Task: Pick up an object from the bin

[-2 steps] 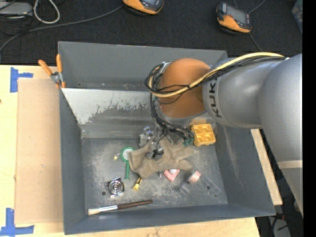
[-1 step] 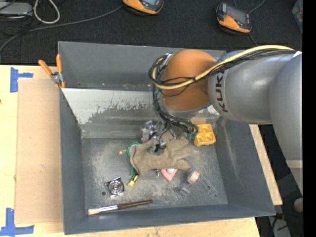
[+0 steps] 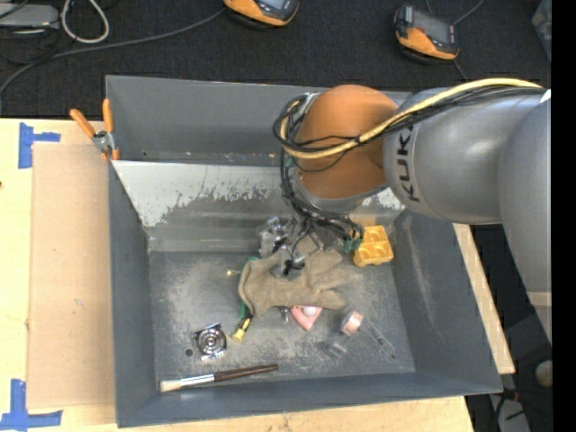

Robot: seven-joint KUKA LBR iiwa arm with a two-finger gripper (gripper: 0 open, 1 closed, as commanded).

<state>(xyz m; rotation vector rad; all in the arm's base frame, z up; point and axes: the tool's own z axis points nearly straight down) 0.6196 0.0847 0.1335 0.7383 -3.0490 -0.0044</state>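
Pincer (image 3: pixel 292 257) hangs over the crumpled tan cloth (image 3: pixel 301 284) in the grey bin (image 3: pixel 130 313); spread or pressed together, cannot tell

Your arm (image 3: pixel 468 151) comes in from the right, its thick grey link lying almost level. The orange wrist cover (image 3: pixel 342 142) faces downward with cables (image 3: pixel 290 126) looped round it. Your gripper (image 3: pixel 293 252) hangs straight below it, set low.

1 cloth (image 3: pixel 297 283), 1 brush (image 3: pixel 219 378), 1 yellow block (image 3: pixel 373 246), 2 pink pieces (image 3: pixel 308 317)
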